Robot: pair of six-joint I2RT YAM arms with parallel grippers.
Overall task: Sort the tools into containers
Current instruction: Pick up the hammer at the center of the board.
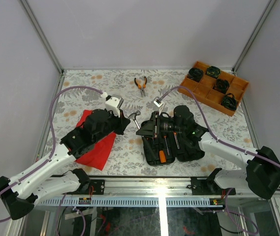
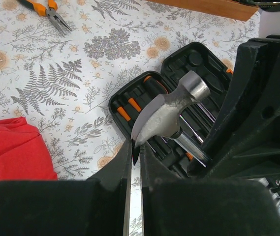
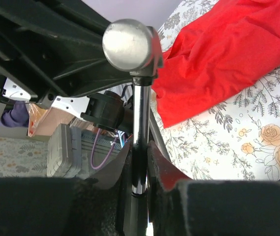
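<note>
The small steel hammer (image 1: 135,116) hangs between both grippers, just left of the open black tool case (image 1: 189,147). My left gripper (image 1: 128,120) is shut on the tip of the hammer's claw (image 2: 152,125); the left wrist view shows the claw tip pinched at its fingertips (image 2: 136,153). My right gripper (image 1: 147,129) is shut on the hammer's chrome shaft (image 3: 140,113), below the round head (image 3: 129,43). Orange-and-black screwdrivers (image 1: 163,143) lie in the case's slots (image 2: 129,104). Orange-handled pliers (image 1: 140,84) lie on the table at the back, also seen in the left wrist view (image 2: 48,11).
A red cloth (image 1: 96,145) lies under my left arm, at front left. An orange compartment tray (image 1: 202,87) of black round items stands at back right. The floral tabletop (image 1: 95,88) is bounded by grey walls and a metal frame.
</note>
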